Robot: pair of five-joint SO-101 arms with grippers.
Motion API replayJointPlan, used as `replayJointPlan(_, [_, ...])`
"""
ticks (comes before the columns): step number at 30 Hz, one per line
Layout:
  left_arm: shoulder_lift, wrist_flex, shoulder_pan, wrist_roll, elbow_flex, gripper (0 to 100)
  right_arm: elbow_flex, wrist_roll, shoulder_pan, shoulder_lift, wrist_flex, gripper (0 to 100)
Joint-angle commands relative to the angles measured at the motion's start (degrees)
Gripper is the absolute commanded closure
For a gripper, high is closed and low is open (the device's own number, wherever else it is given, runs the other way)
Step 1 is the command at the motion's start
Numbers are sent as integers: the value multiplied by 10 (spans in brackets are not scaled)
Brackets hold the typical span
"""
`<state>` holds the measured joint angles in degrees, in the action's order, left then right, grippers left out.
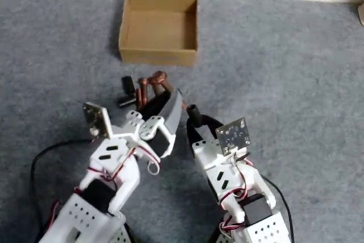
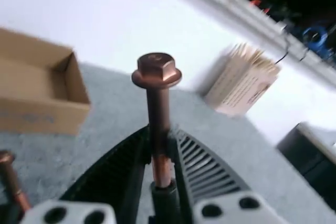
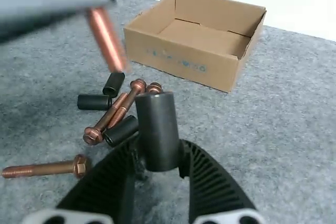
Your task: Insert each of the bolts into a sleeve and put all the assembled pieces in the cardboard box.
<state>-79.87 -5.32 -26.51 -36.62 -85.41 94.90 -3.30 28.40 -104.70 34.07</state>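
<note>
Black sleeves point(image 3: 94, 102), four, one cardboard box point(image 3: 178, 56)

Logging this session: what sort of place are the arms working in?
Likely a lab or workshop bench: a grey felt-like work surface, a white wall behind it, and cables and gear beyond.

The tabletop point(image 1: 296, 83) has a grey, carpet-like cover. An open cardboard box point(image 1: 157, 57) sits at its far side, close to the white wall. Btwn box and arms lies a loose cluster. 1 black sleeve point(image 3: 113, 83) lies on its side nearest the box, w/ a 2nd sleeve point(image 3: 94, 102) just beside it. A 3rd sleeve point(image 3: 121, 130) lies next to a few copper bolts point(image 3: 116, 109) bunched together. 1 lone bolt point(image 3: 44, 169) lies flat, apart from the rest. A black cable point(image 1: 37, 163) loops by the arm bases.
</note>
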Motion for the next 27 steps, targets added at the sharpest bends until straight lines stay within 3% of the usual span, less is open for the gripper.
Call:
replayJointPlan(1, [101,44,15,-3,65,993,-11,0,7,-7,1,995])
replayJointPlan(7, [256,104,14,-4,104,993,-11,0,7,-7,1,995])
replayJointPlan(13, [206,115,3,-4,103,993,-7,0,6,-7,-1,995])
replayJointPlan(21, [105,-19,-11,-4,142,993,-6,0,6,-7,-1,995])
replayJointPlan(27, [102,-17,-57,-4,111,993,-6,0,4,-7,-1,995])
